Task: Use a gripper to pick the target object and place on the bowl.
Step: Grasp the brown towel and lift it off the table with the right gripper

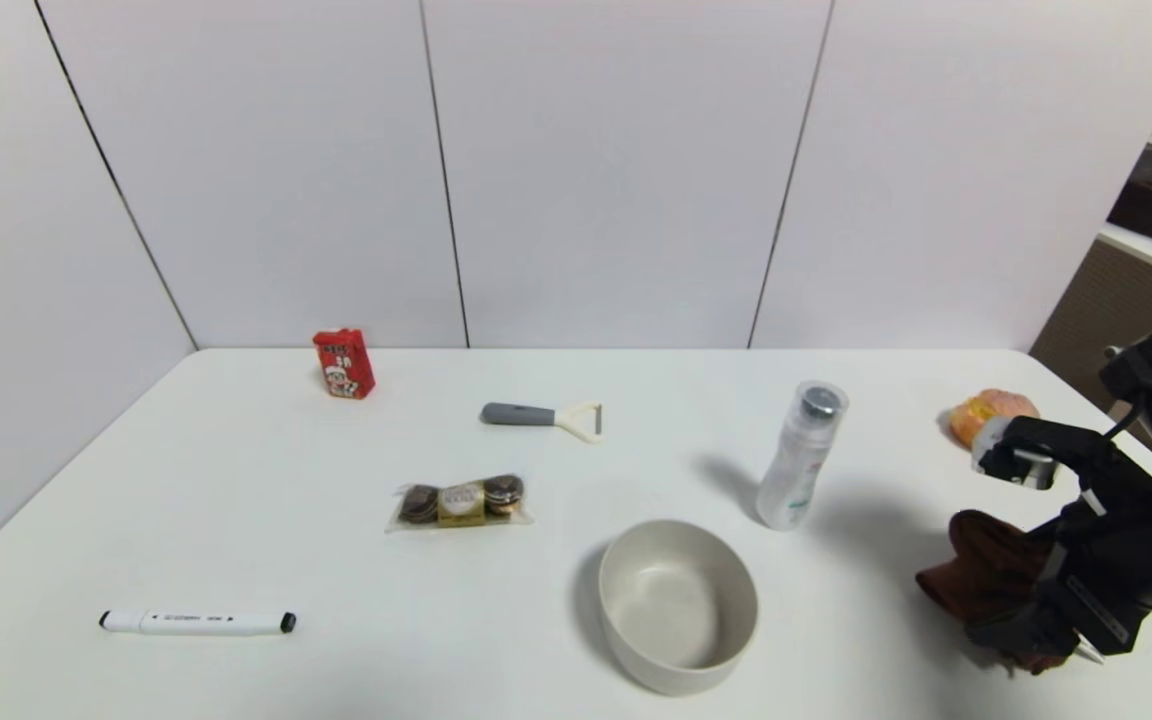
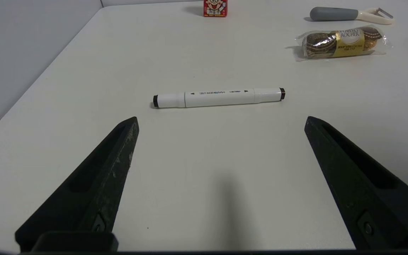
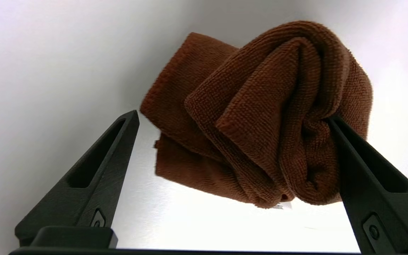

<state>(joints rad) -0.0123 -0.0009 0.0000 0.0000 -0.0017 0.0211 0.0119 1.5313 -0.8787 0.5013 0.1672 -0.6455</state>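
Head view. The right gripper (image 1: 1021, 545) sits at the right edge of the white table (image 1: 236, 520), its fingers straddling the brown towel (image 1: 981, 575). The towel lies bunched on the table surface, well to the right of the bowl (image 1: 678, 605). The bowl stands upright near the front centre of the table, with nothing inside. A clear bottle (image 1: 801, 456) stands behind the bowl and slightly to its right. An orange-yellow bun (image 1: 986, 410) rests near the far right edge, just behind the right gripper. Further left lie a peeler (image 1: 542, 416), a chocolate pack (image 1: 461, 501), a red carton (image 1: 343, 364) toward the back, and a white marker (image 1: 198, 622) at the front left. The left gripper does not appear in this view.

Left wrist view. The left gripper (image 2: 221, 124) hovers low over the table with its fingers (image 2: 97, 191) spread wide and nothing between them. The white marker (image 2: 219, 97) lies crosswise just ahead of the fingertips, apart from them. The chocolate pack (image 2: 342, 40), peeler (image 2: 347, 14) and red carton (image 2: 215, 7) lie beyond.

Right wrist view. The right gripper (image 3: 232, 120) has its fingers (image 3: 370, 180) set wide apart around the brown towel (image 3: 260, 113). One finger presses into a fold of the towel; the other finger stands clear of the cloth with a visible gap. The grip is not closed on the towel. The towel is crumpled in thick folds.
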